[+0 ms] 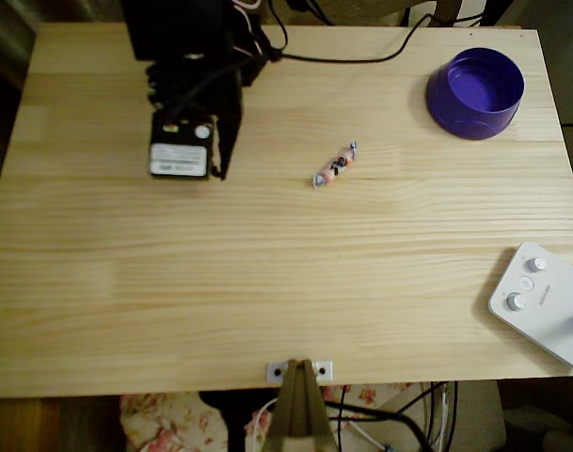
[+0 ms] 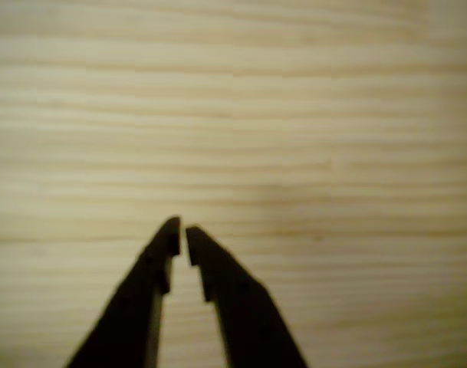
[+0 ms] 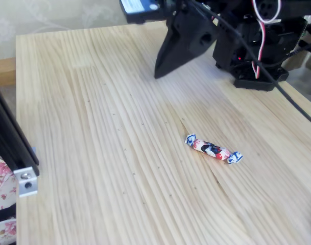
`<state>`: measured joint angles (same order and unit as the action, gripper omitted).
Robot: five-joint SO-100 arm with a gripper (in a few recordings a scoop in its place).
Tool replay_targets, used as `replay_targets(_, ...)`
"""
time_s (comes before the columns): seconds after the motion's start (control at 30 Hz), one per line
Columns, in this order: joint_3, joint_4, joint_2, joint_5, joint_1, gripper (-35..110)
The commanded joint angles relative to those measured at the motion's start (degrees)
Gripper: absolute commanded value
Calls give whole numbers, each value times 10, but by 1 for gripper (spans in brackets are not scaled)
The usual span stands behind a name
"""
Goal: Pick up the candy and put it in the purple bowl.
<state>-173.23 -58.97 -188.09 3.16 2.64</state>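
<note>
Fingers (image 2: 181,231): nearly closed, holding nothing, above bare desk (image 1: 267,273).
Candy (image 1: 335,167): on the desk, well right of the fingers in the overhead view.

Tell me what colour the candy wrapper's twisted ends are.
Bluish-white; the candy has a pinkish-white middle with dark marks, clearest in the fixed view.

Pale wooden table (image 1: 267,282) bearing the candy (image 1: 335,167), the purple bowl (image 1: 475,92) and a white remote (image 1: 542,299).

home room, wooden table (image 1: 267,282), floral fabric (image 1: 164,419)
</note>
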Motion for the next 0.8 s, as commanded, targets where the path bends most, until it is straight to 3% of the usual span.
replay_targets(0.0,4,-4,-10,-10,-11,-1)
replay_targets(0.43,18,50,-9,-40,-23,-1)
replay_targets(0.77,144,41,126,-55,-35,-1)
